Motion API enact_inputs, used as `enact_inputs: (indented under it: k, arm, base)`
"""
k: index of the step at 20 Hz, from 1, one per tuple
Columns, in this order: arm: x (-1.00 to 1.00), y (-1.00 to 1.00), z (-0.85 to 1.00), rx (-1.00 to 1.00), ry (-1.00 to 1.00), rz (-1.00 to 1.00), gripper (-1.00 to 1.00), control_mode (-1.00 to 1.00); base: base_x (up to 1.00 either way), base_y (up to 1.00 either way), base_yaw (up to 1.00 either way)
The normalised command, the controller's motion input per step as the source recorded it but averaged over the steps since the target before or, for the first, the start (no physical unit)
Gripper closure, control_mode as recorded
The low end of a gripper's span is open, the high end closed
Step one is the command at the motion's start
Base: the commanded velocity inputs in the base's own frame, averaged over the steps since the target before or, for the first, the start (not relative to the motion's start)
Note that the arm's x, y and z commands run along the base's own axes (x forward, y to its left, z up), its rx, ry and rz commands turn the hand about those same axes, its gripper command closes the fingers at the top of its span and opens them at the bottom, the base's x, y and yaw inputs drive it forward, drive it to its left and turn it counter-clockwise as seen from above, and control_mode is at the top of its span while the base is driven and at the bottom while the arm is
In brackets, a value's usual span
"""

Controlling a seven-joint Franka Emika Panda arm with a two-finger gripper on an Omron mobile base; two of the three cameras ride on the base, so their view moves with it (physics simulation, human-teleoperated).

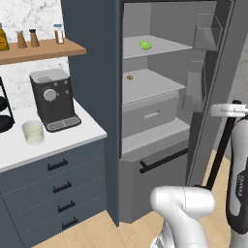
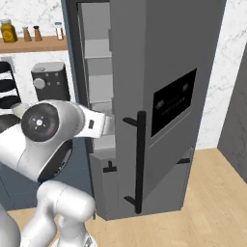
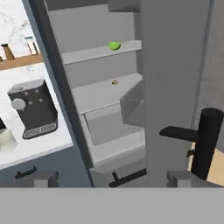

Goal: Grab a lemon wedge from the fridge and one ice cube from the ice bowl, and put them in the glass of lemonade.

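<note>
The fridge (image 1: 92,97) stands open, its door (image 2: 164,96) swung wide. The lemon wedge (image 1: 145,45) (image 3: 114,45), tiny and yellow-green, lies on the top inner shelf. On the white counter, left of the coffee machine, is the glass of lemonade (image 1: 33,131) (image 3: 5,140). The ice bowl is out of view. My gripper (image 3: 111,179) is open, fingers wide apart with nothing between them, facing the shelves from outside. The door's edge is straight ahead and its black bar handle (image 3: 205,140) is just to the right. My white hand (image 1: 226,110) sits by that handle.
A tiny brown morsel (image 1: 129,77) lies on the second fridge shelf, above a grey drawer (image 1: 151,115). A coffee machine (image 1: 52,99) stands on the counter beside the fridge. Above it a wooden shelf (image 1: 38,51) holds small bottles. Clear door bins (image 1: 207,31) hang inside the door.
</note>
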Motion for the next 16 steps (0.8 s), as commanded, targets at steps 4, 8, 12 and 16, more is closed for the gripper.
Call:
enact_inputs:
  k: [4,8,12,16]
  arm:
    - [0.07,0.99,0.39,-0.29,0.25,-0.14,-1.00,-1.00]
    - [0.69,0.88,0.00,-0.46,0.27,-0.16,-1.00,-1.00]
    - [1.00,0.38,-0.08,-0.61,0.21,-0.21,-1.00,-1.00]
    - [1.00,0.00,-0.28,-0.50,0.23,-0.22,-1.00,-1.00]
  base:
    - [0.00,0.00,0.00]
    - [0.00,0.00,0.00]
    - [0.00,0.00,0.00]
    - [0.00,0.00,0.00]
